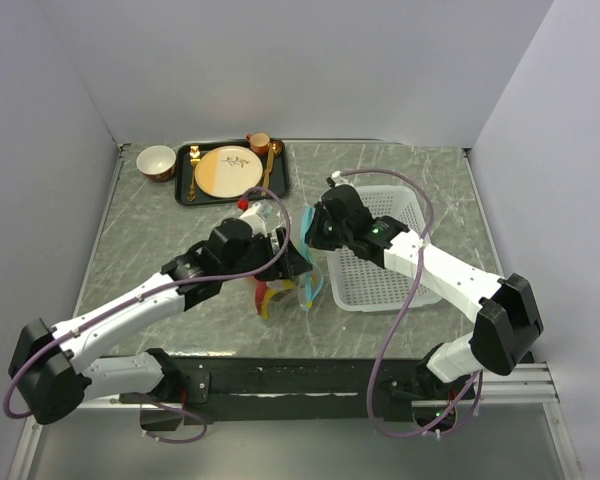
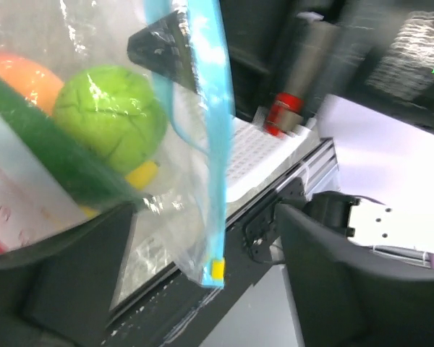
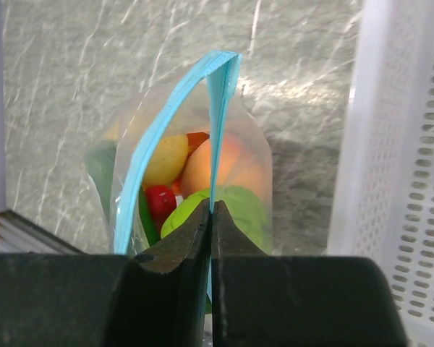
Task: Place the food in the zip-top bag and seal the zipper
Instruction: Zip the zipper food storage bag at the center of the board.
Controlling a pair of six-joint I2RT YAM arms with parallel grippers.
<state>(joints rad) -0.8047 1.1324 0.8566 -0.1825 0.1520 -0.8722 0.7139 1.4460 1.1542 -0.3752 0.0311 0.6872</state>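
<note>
The zip-top bag (image 1: 283, 292) hangs between the two arms, holding the food: a lime-green ball (image 2: 112, 119), an orange tomato (image 3: 228, 170), a yellow banana (image 3: 165, 159), a red chilli (image 3: 158, 201) and a green pepper (image 2: 50, 155). My right gripper (image 3: 211, 208) is shut on the teal-blue zipper (image 3: 220, 108), pinching the strip from above. My left gripper (image 2: 202, 224) stands open, fingers wide apart on either side of the bag's lower corner (image 2: 211, 269), touching nothing. The strip's other side bows outward, so the mouth gapes on the left in the right wrist view.
A white perforated basket (image 1: 385, 262) stands just right of the bag, under the right arm. At the back left a black tray (image 1: 186, 185) carries a beige-and-orange plate (image 1: 227, 170) and a cup (image 1: 259, 143), with a bowl (image 1: 156, 161) beside it.
</note>
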